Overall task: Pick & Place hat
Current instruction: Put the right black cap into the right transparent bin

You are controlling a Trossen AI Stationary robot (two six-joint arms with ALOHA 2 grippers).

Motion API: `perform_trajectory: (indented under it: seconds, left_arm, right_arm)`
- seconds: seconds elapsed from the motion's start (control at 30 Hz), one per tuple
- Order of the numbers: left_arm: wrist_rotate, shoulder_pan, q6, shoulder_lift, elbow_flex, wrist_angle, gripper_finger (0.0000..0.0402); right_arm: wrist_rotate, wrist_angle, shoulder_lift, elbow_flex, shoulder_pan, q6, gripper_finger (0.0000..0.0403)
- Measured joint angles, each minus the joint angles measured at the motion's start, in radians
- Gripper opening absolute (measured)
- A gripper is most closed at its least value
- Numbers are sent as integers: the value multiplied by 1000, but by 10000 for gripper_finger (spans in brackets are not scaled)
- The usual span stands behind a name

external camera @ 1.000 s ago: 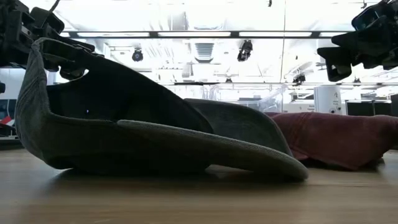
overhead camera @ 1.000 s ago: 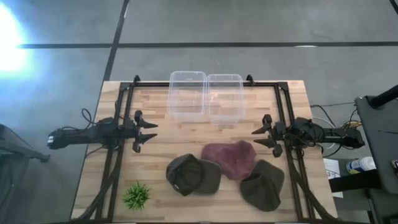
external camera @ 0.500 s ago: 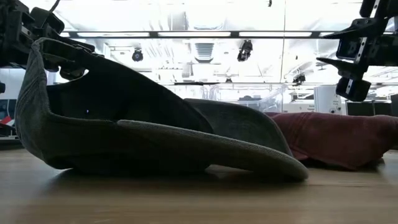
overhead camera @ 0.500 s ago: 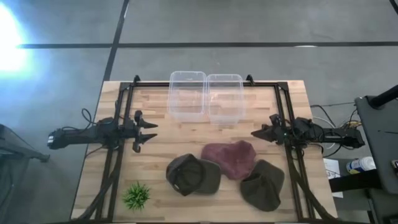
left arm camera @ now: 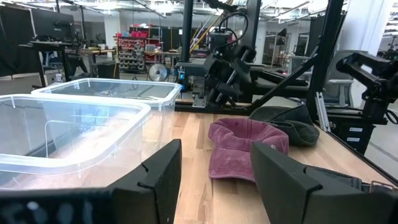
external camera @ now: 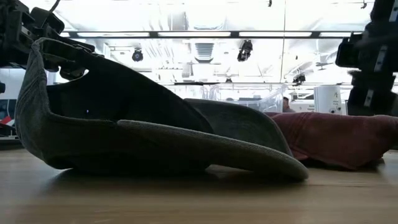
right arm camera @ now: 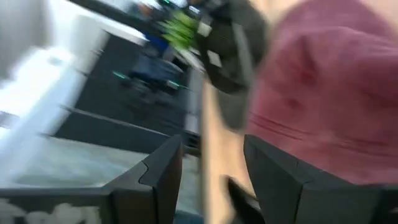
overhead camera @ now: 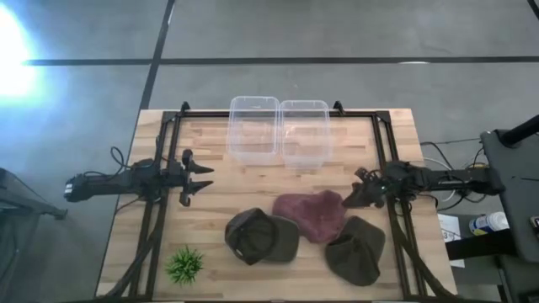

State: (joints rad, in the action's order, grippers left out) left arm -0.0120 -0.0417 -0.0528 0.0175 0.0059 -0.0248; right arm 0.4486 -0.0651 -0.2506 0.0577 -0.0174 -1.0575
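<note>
Three hats lie crown-up or tipped on the table's near half. A maroon hat (overhead camera: 310, 215) (left arm camera: 245, 146) (right arm camera: 323, 93) is in the middle. One dark olive cap (overhead camera: 259, 236) (external camera: 143, 130) is to its left and another (overhead camera: 355, 250) to its right. My right gripper (overhead camera: 355, 196) (right arm camera: 211, 180) is open, slanting down just right of the maroon hat's far right edge and touching nothing. My left gripper (overhead camera: 206, 178) (left arm camera: 214, 180) waits open over the table's left middle.
Two clear plastic bins (overhead camera: 280, 130) (left arm camera: 74, 137) stand side by side at the far edge. A small green plant (overhead camera: 184, 264) sits at the near left corner. Black frame rails (overhead camera: 158, 210) run along both sides. Bare wood lies between the bins and the hats.
My right gripper has rolled about its own axis, then moved toward the near edge, dipping down toward the maroon hat's far right edge. The hats and my left arm have stayed still.
</note>
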Motion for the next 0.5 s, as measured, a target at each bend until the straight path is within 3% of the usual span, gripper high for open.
perform_trajectory:
  seconds: [0.1, 0.23, 0.5]
  left_arm:
    - [0, 0, 0, 0, 0, 0, 186]
    - [0, 0, 0, 0, 0, 0, 186]
    - [0, 0, 0, 0, 0, 1, 186]
  right_arm:
    - [-9, -207, -99, 76, 0, 214, 167]
    - [-31, -443, -250, 206, 0, 370, 155]
    - [-33, -601, -571, 439, 11, 576, 128]
